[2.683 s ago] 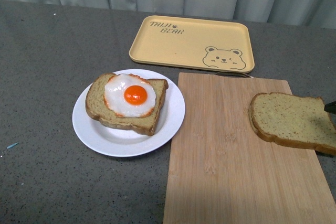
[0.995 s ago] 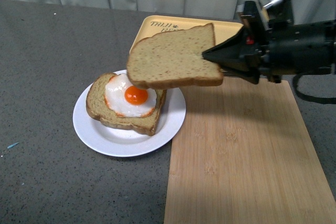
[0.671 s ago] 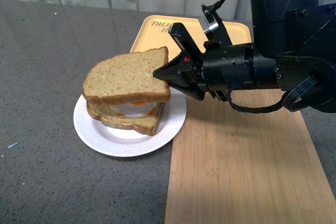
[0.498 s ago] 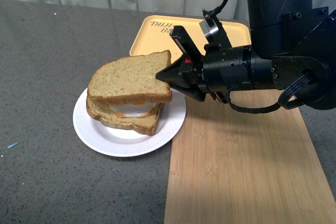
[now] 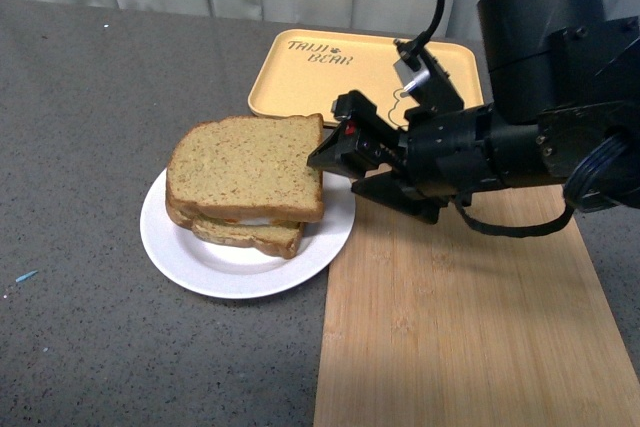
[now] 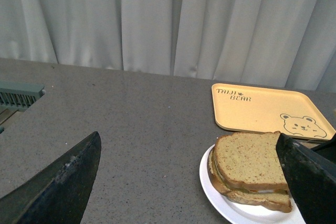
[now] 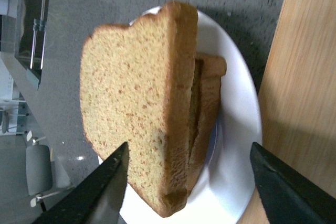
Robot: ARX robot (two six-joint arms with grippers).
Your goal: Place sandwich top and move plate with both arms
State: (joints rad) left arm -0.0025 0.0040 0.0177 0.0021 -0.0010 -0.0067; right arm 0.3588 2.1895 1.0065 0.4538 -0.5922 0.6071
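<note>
Two slices stacked: top bread [image 5: 245, 165] sits askew on the lower slice [image 5: 250, 237], on the plate [image 5: 190, 257].
My right gripper [image 5: 333, 159] is spread open at its right edge, holding nothing; I'd back straight out, no dragging.

A robotics lab staged as a kitchen is indicated. A grey speckled tabletop [image 5: 90, 97] is backed by a plain pale curtain [image 6: 147, 19], hung well beyond the jaws of the right gripper [image 7: 189, 147]. A yellow bear tray [image 5: 330, 87] and a wooden board [image 5: 450, 317] are laid near them. What looks like an office chair [image 7: 38, 174] is seen past the tabletop's edge.
</note>
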